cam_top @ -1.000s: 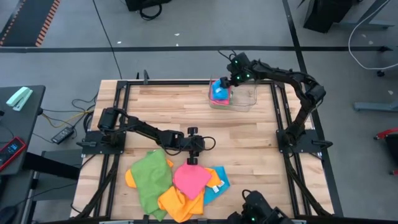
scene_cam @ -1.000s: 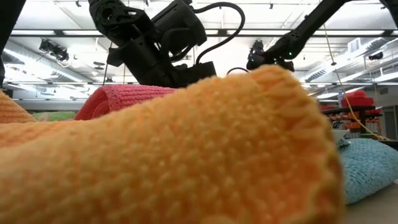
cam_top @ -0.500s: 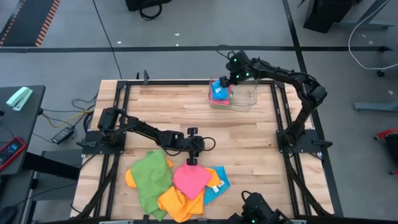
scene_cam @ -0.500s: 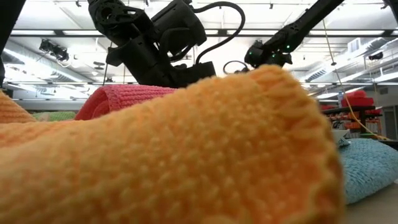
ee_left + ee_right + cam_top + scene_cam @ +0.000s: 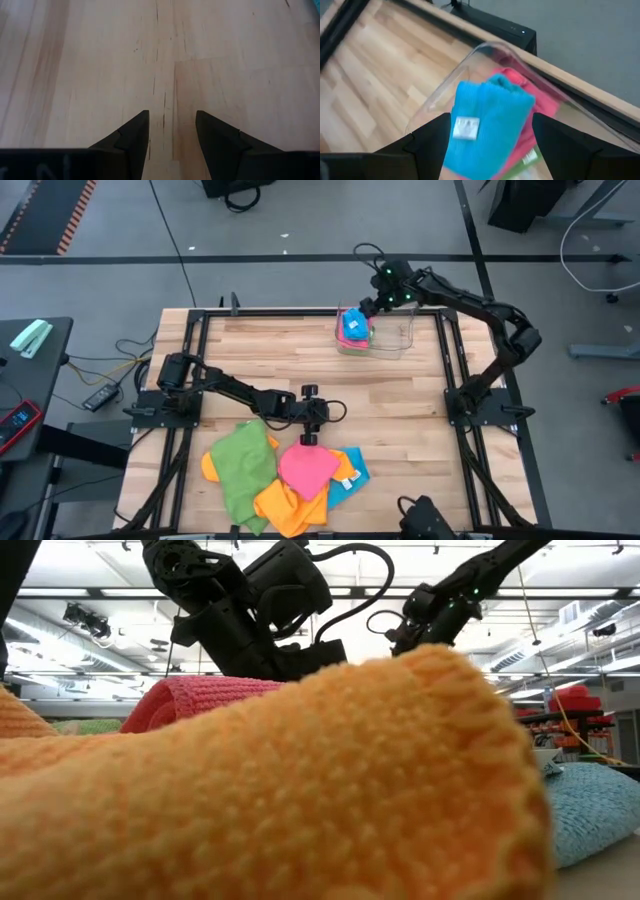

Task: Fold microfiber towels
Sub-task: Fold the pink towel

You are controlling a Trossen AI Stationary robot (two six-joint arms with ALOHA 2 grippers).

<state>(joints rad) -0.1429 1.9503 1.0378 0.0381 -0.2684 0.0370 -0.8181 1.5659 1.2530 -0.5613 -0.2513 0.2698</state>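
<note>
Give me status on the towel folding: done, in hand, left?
Done: folded blue towel lies on a pink one in the tray. In hand: nothing; right gripper hangs open above the tray, left gripper open over bare wood. Left: the loose pile, green, pink, orange, blue.

A clear plastic tray [image 5: 392,340] sits at the wooden table's [image 5: 400,410] far edge.

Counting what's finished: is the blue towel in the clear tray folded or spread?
Folded: the blue towel sits as a compact bundle atop a pink one inside the clear tray.
</note>
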